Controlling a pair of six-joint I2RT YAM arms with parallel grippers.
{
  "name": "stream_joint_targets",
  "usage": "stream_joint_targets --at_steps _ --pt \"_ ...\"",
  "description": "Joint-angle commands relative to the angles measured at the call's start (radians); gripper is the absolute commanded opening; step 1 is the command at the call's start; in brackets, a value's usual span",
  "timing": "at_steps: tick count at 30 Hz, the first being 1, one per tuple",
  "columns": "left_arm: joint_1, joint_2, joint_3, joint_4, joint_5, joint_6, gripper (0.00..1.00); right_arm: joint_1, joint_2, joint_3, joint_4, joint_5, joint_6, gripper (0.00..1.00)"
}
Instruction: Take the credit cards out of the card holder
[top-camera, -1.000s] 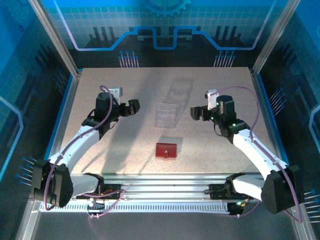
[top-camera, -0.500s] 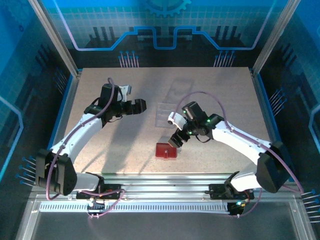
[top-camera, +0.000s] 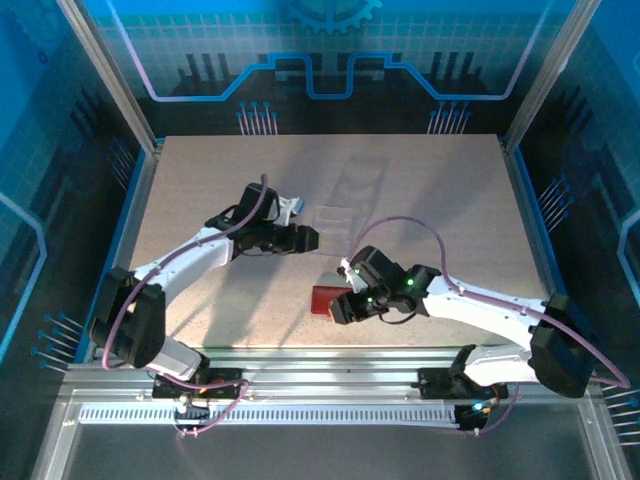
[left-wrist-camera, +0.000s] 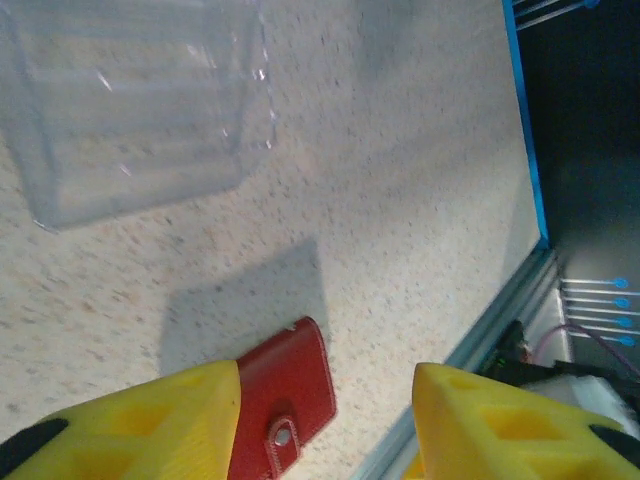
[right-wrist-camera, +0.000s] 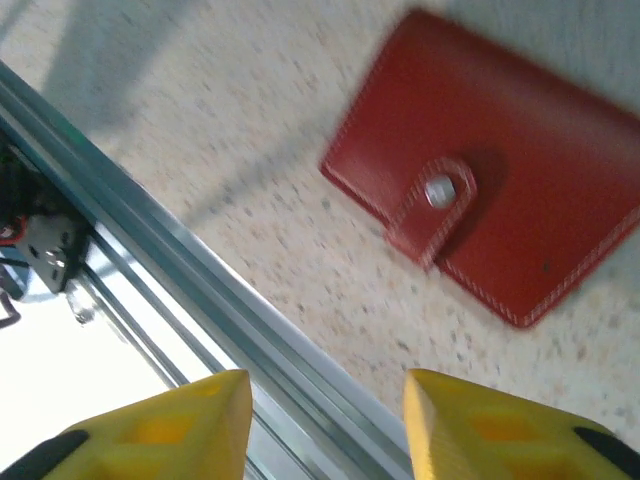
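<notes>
Your right gripper (right-wrist-camera: 322, 385) stands part-open with nothing between its jaws. In its wrist view the fingers sit over the metal rail (right-wrist-camera: 200, 250) at the table's near edge, just beside the card holder (right-wrist-camera: 500, 190) rather than astride it. Your left gripper (left-wrist-camera: 325, 385) is likewise apart and empty, near the clear box (left-wrist-camera: 130, 120), with the holder showing beside one of its fingers. That red holder lies flat and shut on the table, its tab snapped down, so no credit cards can be seen. Watch three things. If you close the right jaws where they are, you will likely just shut them on air, above the rail and the holder. Because the holder lies flat, a finger pressing down may only slide it along the table. And with both arms crowding one small thing, the fingers could knock each other, or the left one could shove the box.
</notes>
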Motion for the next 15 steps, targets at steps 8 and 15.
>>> stream_joint_targets --at_steps 8,15 --pt "-0.091 0.166 0.034 0.013 0.056 -0.021 0.2 0.013 0.133 -0.124 0.305 -0.066 0.291 0.15" --pt "-0.106 0.257 0.081 -0.042 0.045 0.018 0.08 0.005 0.191 -0.152 0.324 -0.037 0.316 0.08"
